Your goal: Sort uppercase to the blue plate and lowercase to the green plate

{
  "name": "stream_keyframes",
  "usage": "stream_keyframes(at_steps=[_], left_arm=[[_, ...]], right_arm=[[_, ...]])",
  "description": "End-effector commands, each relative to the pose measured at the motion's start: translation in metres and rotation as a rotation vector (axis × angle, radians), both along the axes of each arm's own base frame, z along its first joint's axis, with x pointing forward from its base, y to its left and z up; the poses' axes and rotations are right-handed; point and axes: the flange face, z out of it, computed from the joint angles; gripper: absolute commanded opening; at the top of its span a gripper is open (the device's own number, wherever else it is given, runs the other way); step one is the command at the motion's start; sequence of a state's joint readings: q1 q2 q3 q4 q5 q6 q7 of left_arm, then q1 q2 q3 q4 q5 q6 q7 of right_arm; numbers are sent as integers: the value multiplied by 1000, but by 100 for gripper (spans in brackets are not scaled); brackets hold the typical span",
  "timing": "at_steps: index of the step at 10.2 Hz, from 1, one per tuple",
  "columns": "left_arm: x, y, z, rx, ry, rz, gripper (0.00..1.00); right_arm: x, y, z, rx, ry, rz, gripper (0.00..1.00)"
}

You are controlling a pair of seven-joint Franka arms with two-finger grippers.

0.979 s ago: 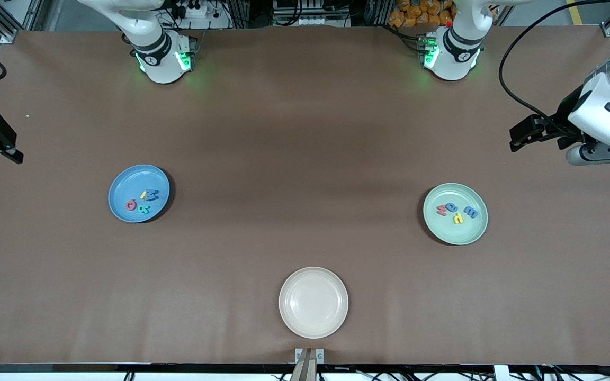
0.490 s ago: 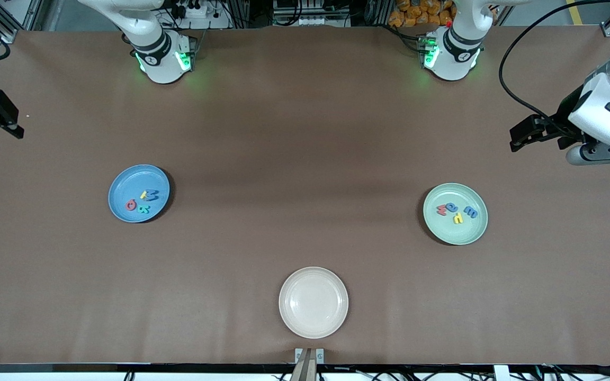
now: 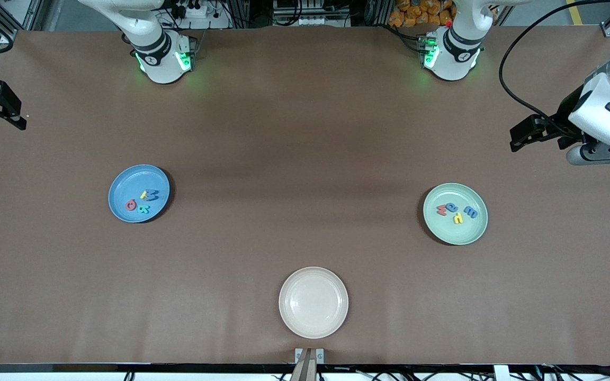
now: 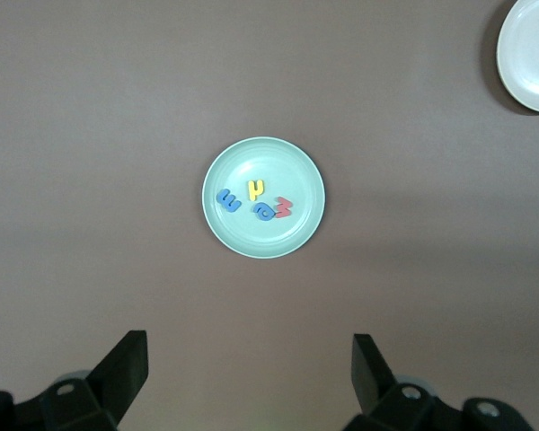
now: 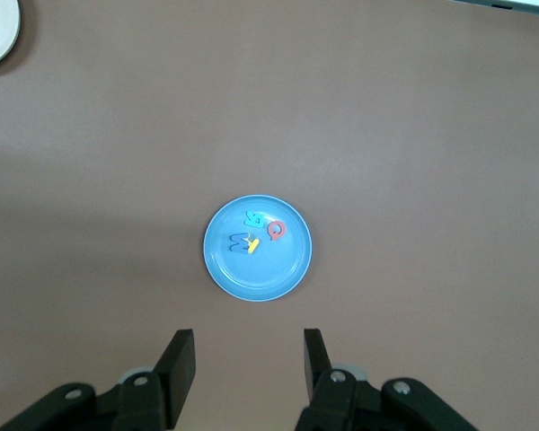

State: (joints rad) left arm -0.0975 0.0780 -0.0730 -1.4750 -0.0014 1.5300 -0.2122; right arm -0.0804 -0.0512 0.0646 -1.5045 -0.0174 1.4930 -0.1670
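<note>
Front view: uppercase letters [image 3: 141, 201] lie in blue plate [image 3: 119, 188], lowercase letters [image 3: 457, 211] in green plate [image 3: 474, 230]. Left tool [image 4: 250, 373] spread wide, right tool [image 5: 249, 364] partly spread, both empty, up above their plates.

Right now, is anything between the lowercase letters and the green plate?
No. The four lowercase letters already lie in the green plate, with nothing on top of them. Both grippers are off to the table's ends.
</note>
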Motion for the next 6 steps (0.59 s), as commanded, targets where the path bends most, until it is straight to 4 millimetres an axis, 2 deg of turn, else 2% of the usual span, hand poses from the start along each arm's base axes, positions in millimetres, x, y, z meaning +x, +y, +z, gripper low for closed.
stream_keyframes(at_steps=[1, 6], left_arm=[[0, 0, 4, -2, -9, 14, 100], [1, -1, 3, 8, -9, 12, 100]], right_arm=[[-14, -2, -7, -20, -9, -16, 57], [-9, -3, -54, -19, 20, -19, 57]])
